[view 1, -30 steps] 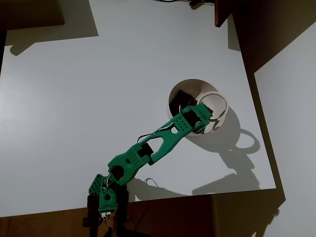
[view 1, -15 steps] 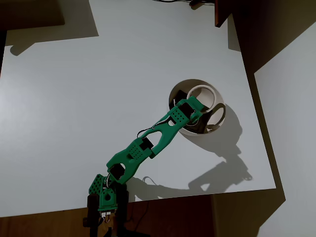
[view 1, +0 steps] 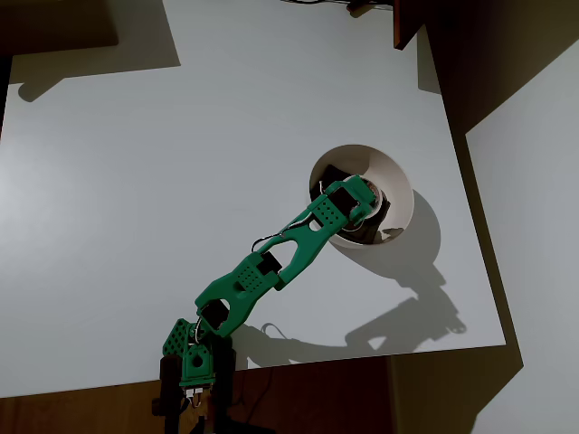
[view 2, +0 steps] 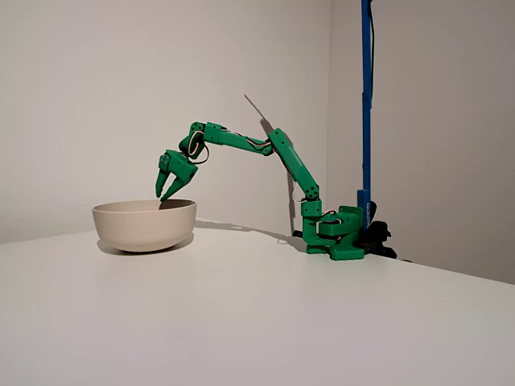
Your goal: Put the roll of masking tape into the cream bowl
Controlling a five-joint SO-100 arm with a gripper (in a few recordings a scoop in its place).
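Pretty much done: roll of masking tape (view 1: 374, 196) down in the cream bowl (view 2: 145, 224), gripper (view 2: 164, 194) mostly closed, holding nothing, just needs backing off.

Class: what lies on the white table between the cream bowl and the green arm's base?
Nothing but shadow: in the fixed view, bare white table separates the round cream bowl from the green arm's base.
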